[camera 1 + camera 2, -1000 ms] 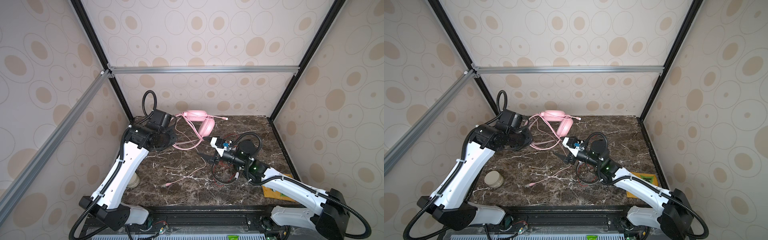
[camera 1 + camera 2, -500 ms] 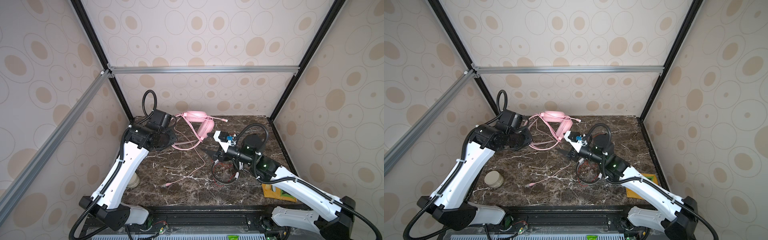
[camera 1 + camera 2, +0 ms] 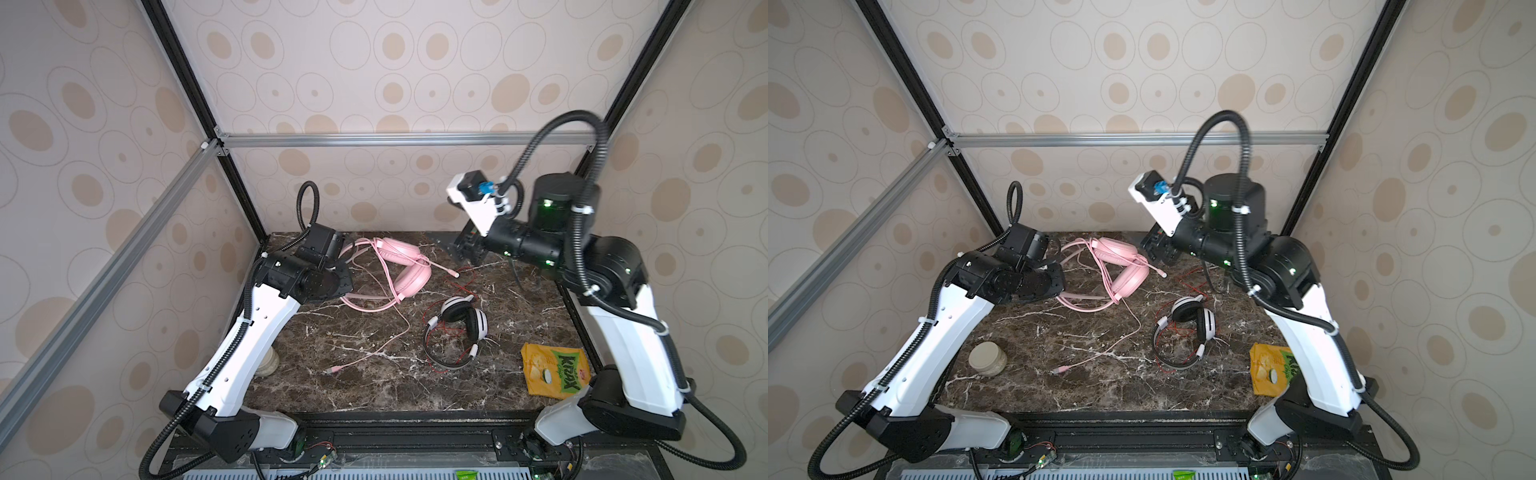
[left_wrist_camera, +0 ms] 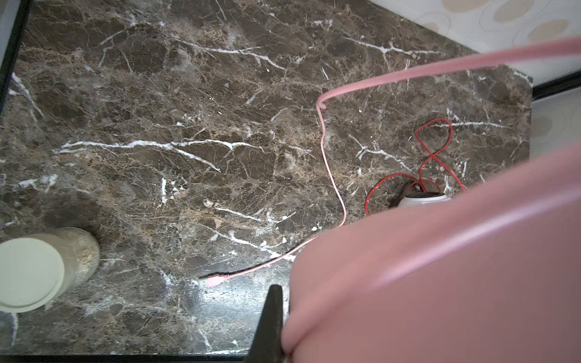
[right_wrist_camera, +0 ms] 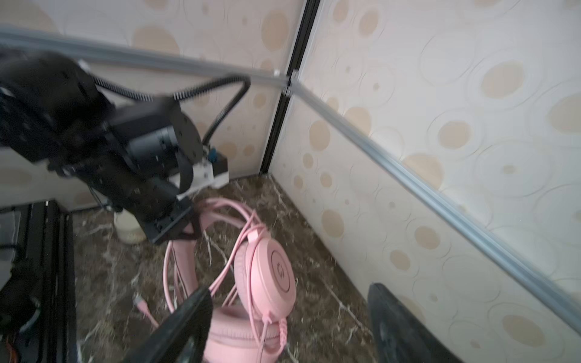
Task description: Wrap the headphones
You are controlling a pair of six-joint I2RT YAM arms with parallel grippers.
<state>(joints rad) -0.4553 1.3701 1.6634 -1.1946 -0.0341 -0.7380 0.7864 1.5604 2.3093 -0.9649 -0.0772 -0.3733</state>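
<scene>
Near the table's [image 3: 374,386] back-left corner, the left gripper [image 3: 336,279] stays pinched on the pink headset's [image 3: 409,270] band. Right of centre, the white-and-black headset [image 3: 461,320] lies on the table (red cable [image 4: 435,119] still loose). The right gripper [image 3: 466,252] has risen toward the back edge, jaws spread and empty, so wrapping seems unfinished.

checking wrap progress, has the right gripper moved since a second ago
Yes. The right gripper has lifted toward the back edge of the table, and is now open beside the pink headphones.
</scene>
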